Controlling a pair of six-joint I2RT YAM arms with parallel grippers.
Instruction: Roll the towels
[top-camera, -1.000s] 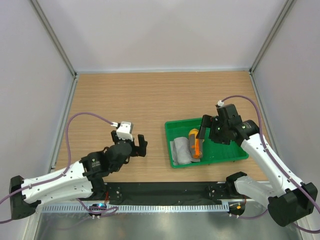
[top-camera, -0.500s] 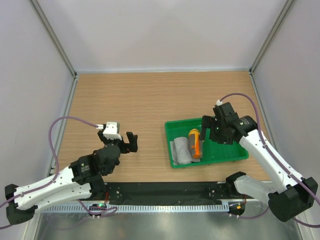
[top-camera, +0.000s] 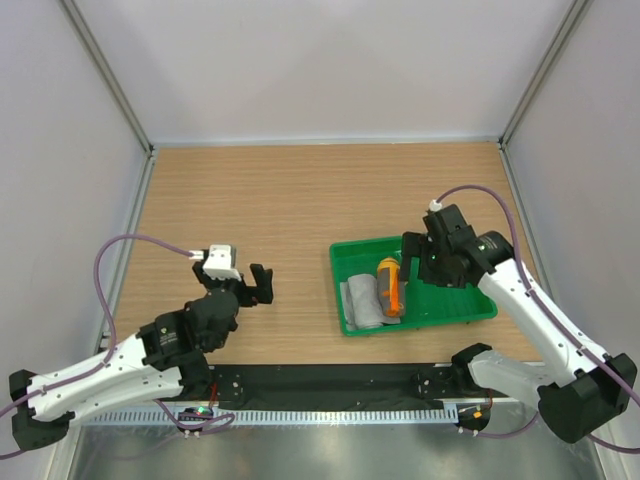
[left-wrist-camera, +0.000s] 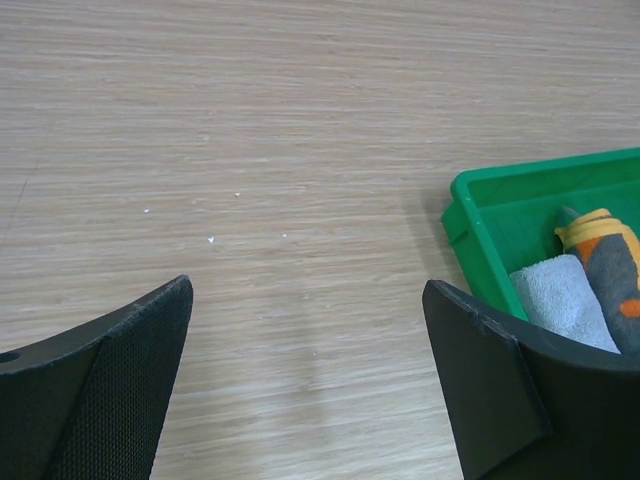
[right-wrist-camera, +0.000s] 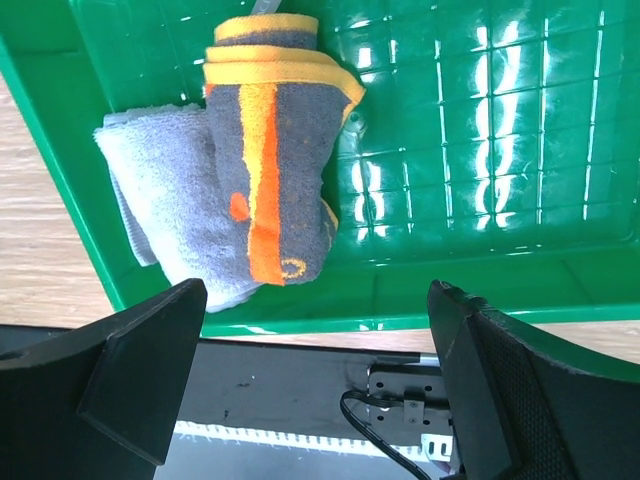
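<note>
In the green tray (right-wrist-camera: 470, 120) the light grey towel (right-wrist-camera: 150, 190) lies partly hidden by the dark grey towel (right-wrist-camera: 275, 170); my right hand (right-wrist-camera: 315, 290) hangs spread above them, my left hand (left-wrist-camera: 308, 288) spread over the table (left-wrist-camera: 250, 150)

A light wooden table (top-camera: 300, 200) is enclosed on three sides by plain white walls (top-camera: 330, 60), joined by grey metal posts (top-camera: 107, 75). Its near edge is bordered by a black strip (top-camera: 330, 382).

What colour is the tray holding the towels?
Green tray, clearest in the right wrist view.
</note>
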